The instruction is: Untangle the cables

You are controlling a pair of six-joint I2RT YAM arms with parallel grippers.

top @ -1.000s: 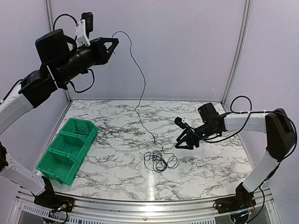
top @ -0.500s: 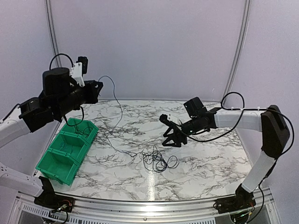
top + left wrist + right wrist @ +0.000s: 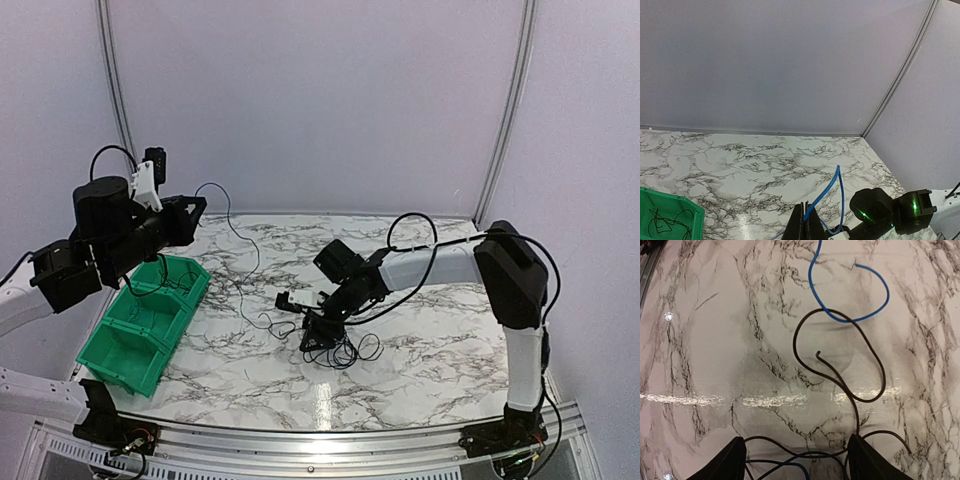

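The cables lie as a small heap of thin black and blue loops in the middle of the marble table. My right gripper hangs low over the heap's left side. Its jaws are open in the right wrist view, with black and blue strands lying between the fingers. Beyond them lie a black loop and a blue loop. My left gripper is raised at the left, shut on one blue cable that sags from it down to the table.
A row of green bins stands at the table's left edge, with a thin black wire in the far compartment. White walls close the back and both sides. The right arm stretches across the table's middle.
The left arm has come down and leftward, still holding the blue cable, whose slack now lies on the table. The right arm swung left onto the heap and its jaws widened.
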